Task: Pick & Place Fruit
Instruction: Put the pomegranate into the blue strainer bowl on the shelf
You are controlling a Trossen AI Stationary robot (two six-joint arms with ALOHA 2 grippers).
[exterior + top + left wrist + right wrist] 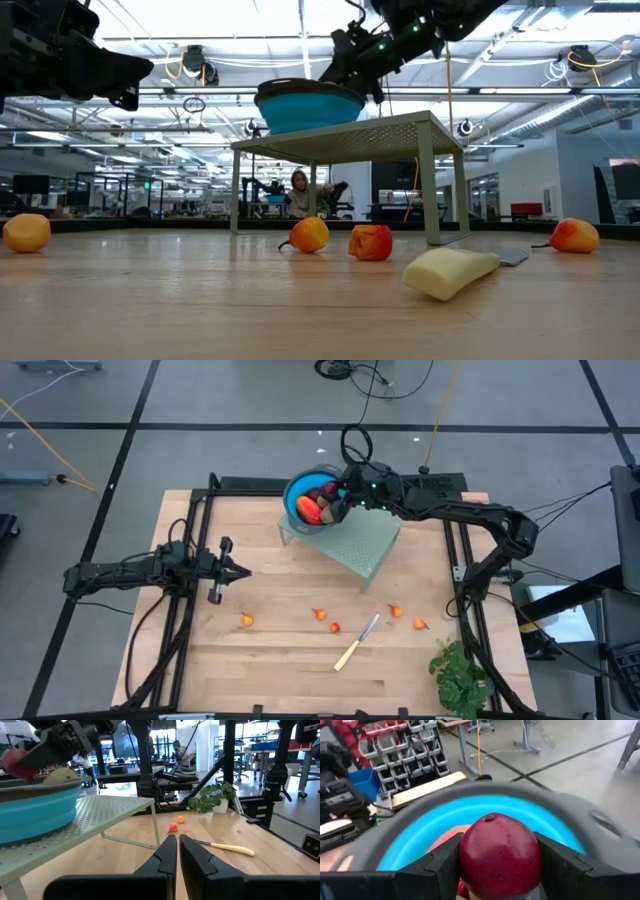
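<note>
A blue bowl (298,499) stands on a pale green perforated stand (362,542) at the table's far middle. In it lie a red-orange piece (310,510) and a brownish-green oval (61,773). My right gripper (337,496) reaches over the bowl from the right, shut on a dark red ball (499,855). Several tiny orange-red fruits (246,620) (335,627) (421,624) lie on the wooden table nearer the front. My left gripper (242,571) waits shut at the table's left, touching nothing. My right gripper pinches the dark red ball by its two opposite sides (466,862) between its two fingers (442,870). The fingers come nearly level, slanting slightly down, from the table's right side. The ball hangs over the bowl's inside (435,827), its stem dimple up.
A pale-handled knife (356,642) lies near the front middle and a leafy green bunch (460,675) at the front right corner. Black frame rails (185,560) run along both table sides. Open wood lies between the stand and the front edge.
</note>
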